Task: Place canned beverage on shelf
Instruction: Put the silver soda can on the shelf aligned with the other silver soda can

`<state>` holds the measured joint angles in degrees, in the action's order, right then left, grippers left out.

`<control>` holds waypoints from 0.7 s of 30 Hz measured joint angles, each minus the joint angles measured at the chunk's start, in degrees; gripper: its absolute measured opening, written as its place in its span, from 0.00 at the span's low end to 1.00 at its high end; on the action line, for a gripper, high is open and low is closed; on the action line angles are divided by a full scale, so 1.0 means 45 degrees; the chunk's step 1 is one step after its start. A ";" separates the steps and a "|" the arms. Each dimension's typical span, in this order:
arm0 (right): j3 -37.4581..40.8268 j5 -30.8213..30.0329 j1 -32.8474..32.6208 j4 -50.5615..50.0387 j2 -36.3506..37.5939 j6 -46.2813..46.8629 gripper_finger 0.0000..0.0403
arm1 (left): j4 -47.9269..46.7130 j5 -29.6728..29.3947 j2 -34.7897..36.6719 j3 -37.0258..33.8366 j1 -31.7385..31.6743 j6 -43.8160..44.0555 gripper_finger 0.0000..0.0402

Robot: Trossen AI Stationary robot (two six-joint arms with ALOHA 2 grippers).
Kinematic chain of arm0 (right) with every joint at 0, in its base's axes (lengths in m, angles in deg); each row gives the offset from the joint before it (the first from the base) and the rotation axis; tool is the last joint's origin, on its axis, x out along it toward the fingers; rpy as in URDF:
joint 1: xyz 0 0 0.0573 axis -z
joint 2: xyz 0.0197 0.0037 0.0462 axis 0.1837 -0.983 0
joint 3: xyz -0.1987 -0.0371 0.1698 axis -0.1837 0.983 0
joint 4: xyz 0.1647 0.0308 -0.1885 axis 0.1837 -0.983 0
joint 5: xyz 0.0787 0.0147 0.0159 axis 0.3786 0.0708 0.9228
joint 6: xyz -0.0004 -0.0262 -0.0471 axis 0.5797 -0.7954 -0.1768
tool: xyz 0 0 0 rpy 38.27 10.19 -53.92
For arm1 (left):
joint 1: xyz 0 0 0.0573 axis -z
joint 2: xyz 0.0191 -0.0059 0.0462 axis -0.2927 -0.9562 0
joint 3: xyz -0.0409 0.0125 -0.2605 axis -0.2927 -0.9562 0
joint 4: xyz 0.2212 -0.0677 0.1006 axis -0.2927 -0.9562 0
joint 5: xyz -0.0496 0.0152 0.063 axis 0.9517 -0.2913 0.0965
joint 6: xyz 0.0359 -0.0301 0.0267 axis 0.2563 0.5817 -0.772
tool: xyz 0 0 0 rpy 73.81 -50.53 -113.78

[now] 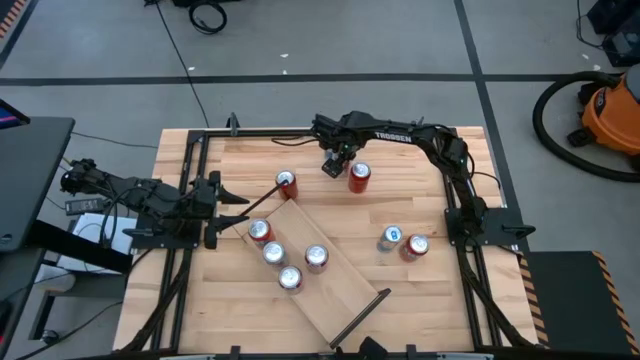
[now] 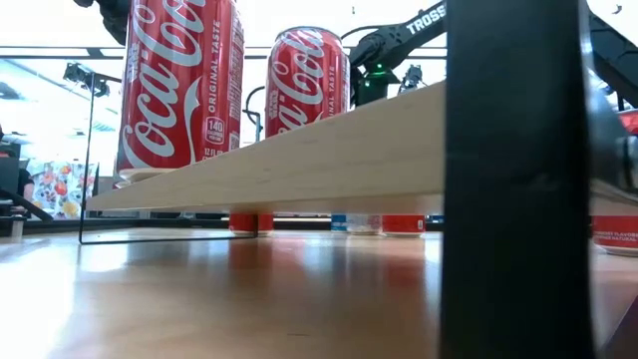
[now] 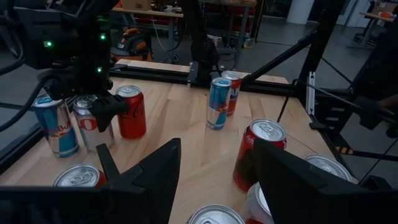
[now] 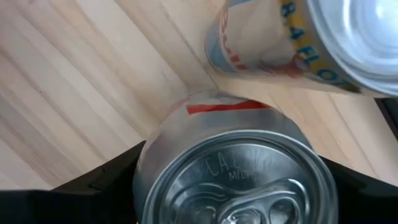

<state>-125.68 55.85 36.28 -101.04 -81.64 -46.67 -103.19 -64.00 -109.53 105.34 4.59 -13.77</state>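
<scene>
A silver can with a red stripe (image 4: 236, 180) stands upright on the table near its far edge, and my right gripper (image 4: 233, 168) is shut on it. In the high view that gripper (image 1: 335, 163) hides the can. The shelf (image 1: 335, 285), a pale plank with a black rod (image 1: 360, 315) at its near end, lies slantwise mid-table with several cans (image 1: 274, 253) on top. My left gripper (image 1: 232, 207) waits open at the shelf's left end, holding nothing. My right gripper has the silver can's side wall (image 4: 149, 162) just below the rim, pinched between its two fingers, one on each opposite side. The fingers (image 3: 109, 106) come from above, pointing down. The can stands upright with its base (image 3: 93, 146) on the table.
A Red Bull can (image 3: 56, 124) and a red Coke can (image 3: 132, 111) stand close on either side of the held can. Another red can (image 1: 287, 183) is by the shelf's far end. A blue can (image 1: 390, 238) and a red can (image 1: 416, 246) stand at the right.
</scene>
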 joint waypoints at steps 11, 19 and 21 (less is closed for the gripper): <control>-0.0509 -0.0283 -0.0987 -0.0929 0.0589 0.0602 0.82 | -0.0119 -0.0577 0.0005 0.0005 0.0000 -0.0622 0.52; -0.0907 -0.0323 -0.2425 -0.1081 0.1242 0.1572 0.82 | -0.0016 -0.0730 0.0005 0.0005 0.0000 -0.0675 0.52; -0.0908 -0.0323 -0.2829 -0.1032 0.1410 0.1888 0.82 | 0.0056 -0.0748 0.0005 0.0005 0.0000 -0.0675 0.52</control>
<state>-129.77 54.40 23.55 -105.69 -75.29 -38.17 -102.93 -67.37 -109.51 105.37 4.59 -16.81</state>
